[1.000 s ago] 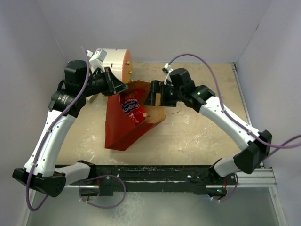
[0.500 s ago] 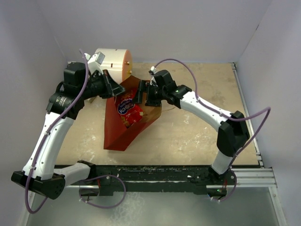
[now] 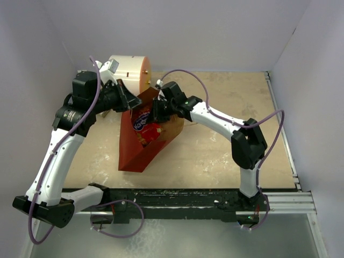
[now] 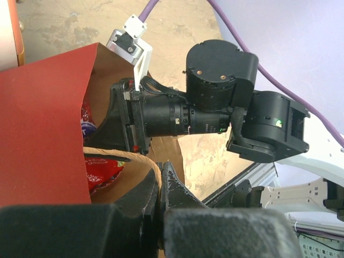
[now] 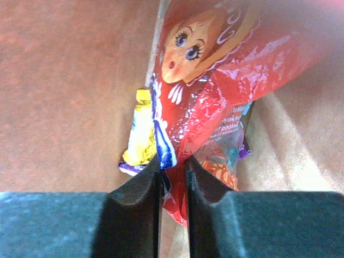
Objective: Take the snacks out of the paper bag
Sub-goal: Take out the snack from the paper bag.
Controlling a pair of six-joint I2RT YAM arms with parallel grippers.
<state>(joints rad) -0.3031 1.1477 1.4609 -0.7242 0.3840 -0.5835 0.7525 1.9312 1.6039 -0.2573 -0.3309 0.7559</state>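
Observation:
The paper bag (image 3: 135, 145) lies tilted on the table, red outside and brown inside (image 5: 70, 80), with its mouth toward the back. My left gripper (image 3: 130, 100) is shut on the bag's thin cord handle (image 4: 134, 157) at the mouth's rim, and its fingertips (image 4: 177, 188) are pressed together. My right gripper (image 3: 152, 112) reaches into the mouth and is shut on the lower edge of the large red snack bag (image 5: 215, 80). A yellow-purple packet (image 5: 141, 134) lies behind it to the left. An orange-printed packet (image 5: 226, 164) lies to the right.
A white-and-orange cylinder (image 3: 131, 70) stands just behind the bag, close to my left wrist. Pale walls enclose the table on three sides. A black rail (image 3: 188, 196) runs along the near edge.
My right gripper has moved left into the bag's mouth and closed from wide open onto the red snack bag. My left arm has stayed on the handle.

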